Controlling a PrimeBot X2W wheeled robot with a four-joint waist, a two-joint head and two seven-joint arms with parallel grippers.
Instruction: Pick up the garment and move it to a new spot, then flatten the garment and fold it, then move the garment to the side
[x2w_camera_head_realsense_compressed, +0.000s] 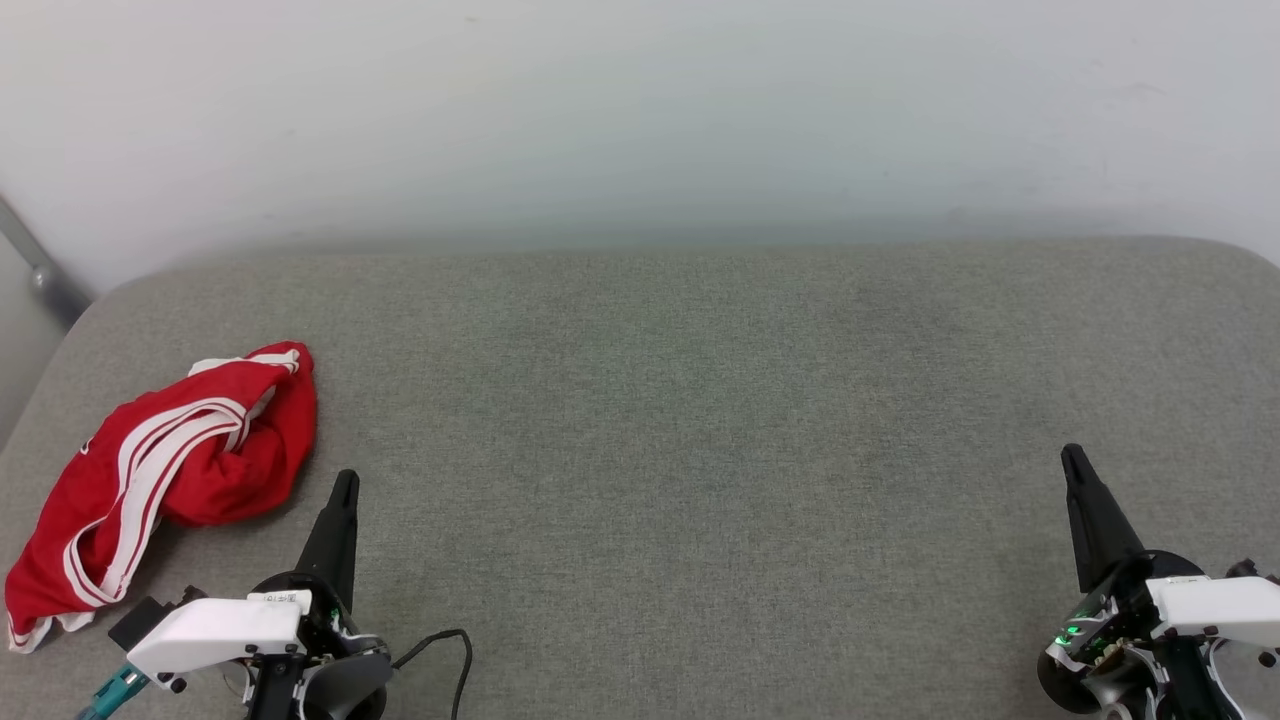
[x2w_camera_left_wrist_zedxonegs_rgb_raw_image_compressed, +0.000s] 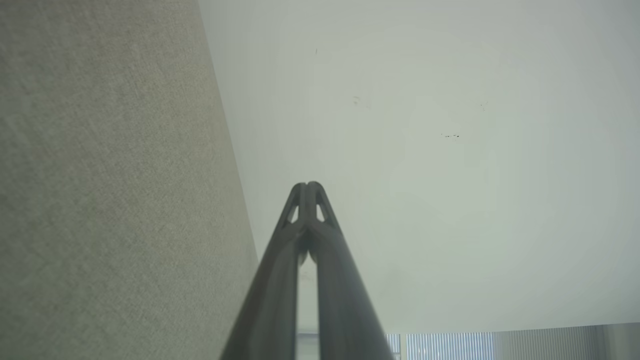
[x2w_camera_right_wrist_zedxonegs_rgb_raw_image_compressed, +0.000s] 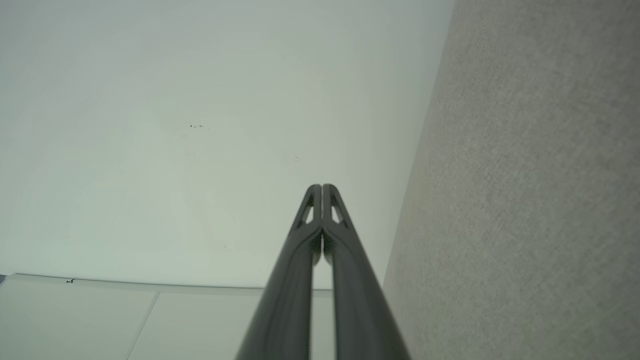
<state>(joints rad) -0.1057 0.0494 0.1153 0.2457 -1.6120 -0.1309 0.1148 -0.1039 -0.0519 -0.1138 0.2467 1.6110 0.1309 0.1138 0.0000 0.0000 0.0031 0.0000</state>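
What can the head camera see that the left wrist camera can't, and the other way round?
Head view: a crumpled red garment with white stripes lying at the left of the surface, the shut right fingers at the lower right, and a black cable by the left arm.
Left wrist view: small dark specks on the wall and a ribbed strip along the bottom edge.
Both: the grey fabric surface, the pale wall, and the left fingers, pressed together and holding nothing.

No readable text; small label (x2w_camera_head_realsense_compressed: 284, 598) on left claw (x2w_camera_head_realsense_compressed: 345, 482) illegible
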